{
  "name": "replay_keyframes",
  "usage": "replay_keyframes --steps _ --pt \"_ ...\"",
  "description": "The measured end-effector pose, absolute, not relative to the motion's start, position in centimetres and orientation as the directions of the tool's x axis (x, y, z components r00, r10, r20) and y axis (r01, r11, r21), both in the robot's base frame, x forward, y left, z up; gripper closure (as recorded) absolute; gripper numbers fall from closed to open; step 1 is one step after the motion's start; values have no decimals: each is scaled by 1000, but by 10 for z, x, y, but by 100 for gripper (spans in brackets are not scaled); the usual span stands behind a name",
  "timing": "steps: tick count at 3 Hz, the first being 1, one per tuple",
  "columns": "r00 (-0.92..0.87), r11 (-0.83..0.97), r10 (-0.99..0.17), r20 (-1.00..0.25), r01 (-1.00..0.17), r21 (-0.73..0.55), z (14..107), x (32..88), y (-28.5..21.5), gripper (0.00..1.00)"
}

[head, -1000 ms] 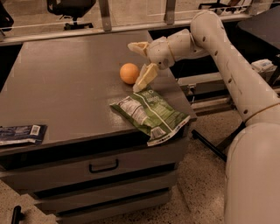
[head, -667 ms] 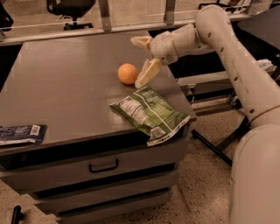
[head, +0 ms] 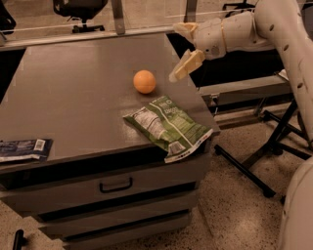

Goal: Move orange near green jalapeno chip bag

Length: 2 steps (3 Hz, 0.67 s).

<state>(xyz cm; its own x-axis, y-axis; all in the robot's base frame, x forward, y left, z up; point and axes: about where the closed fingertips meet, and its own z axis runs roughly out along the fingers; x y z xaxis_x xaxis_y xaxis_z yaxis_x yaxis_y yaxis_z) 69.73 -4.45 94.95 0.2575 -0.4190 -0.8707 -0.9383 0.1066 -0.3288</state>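
The orange [head: 145, 81] sits on the grey cabinet top [head: 73, 97], right of centre. The green jalapeno chip bag [head: 167, 126] lies flat just in front of the orange and to its right, its white sealed edge hanging over the front right corner. A short gap separates the two. My gripper [head: 174, 52] hangs above the cabinet's right edge, to the right of the orange and a little above it. Its fingers are spread open and hold nothing.
A flat dark-blue packet with a white label [head: 23, 149] lies at the front left edge. The cabinet has drawers with a handle [head: 116, 185]. A black metal stand [head: 264, 161] is on the floor to the right. An office chair [head: 80, 10] stands behind.
My gripper has drawn back to the right and a little up, away from the orange. The orange and the chip bag have not moved.
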Motion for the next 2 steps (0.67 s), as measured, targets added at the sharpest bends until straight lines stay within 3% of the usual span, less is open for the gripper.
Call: replay_keyframes --steps 1,2 --pt "217 175 -371 -903 -938 -297 940 692 -92 0" --pt "217 175 -371 -903 -939 -297 940 692 -92 0"
